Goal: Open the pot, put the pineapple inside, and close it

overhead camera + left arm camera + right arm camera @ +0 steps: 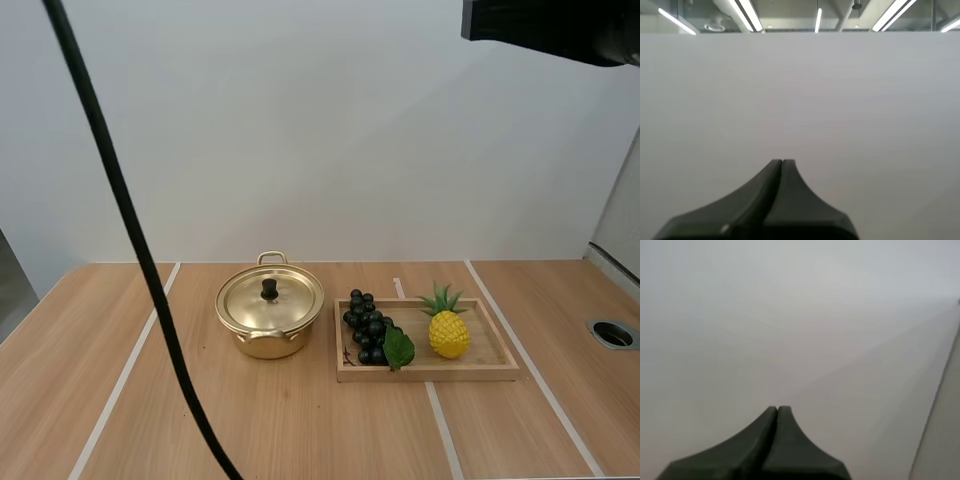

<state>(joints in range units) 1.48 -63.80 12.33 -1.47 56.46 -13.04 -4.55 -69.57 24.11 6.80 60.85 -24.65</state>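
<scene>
A gold pot [268,335] stands on the wooden table with its lid [270,298] on, a black knob at the lid's middle. To its right a wooden tray [500,362] holds a yellow pineapple [448,332] with green leaves, standing upright at the tray's right part. A bunch of dark grapes [366,327] with a green leaf lies at the tray's left part. My left gripper [782,162] is shut on nothing, its fingers together as one dark wedge facing a plain white wall. My right gripper [777,409] is likewise shut on nothing before the same wall.
Pale strips run across the table from front to back. A round metal-rimmed hole [613,334] sits in the table near its right edge. Bare wood lies in front of the pot and tray and to the pot's left.
</scene>
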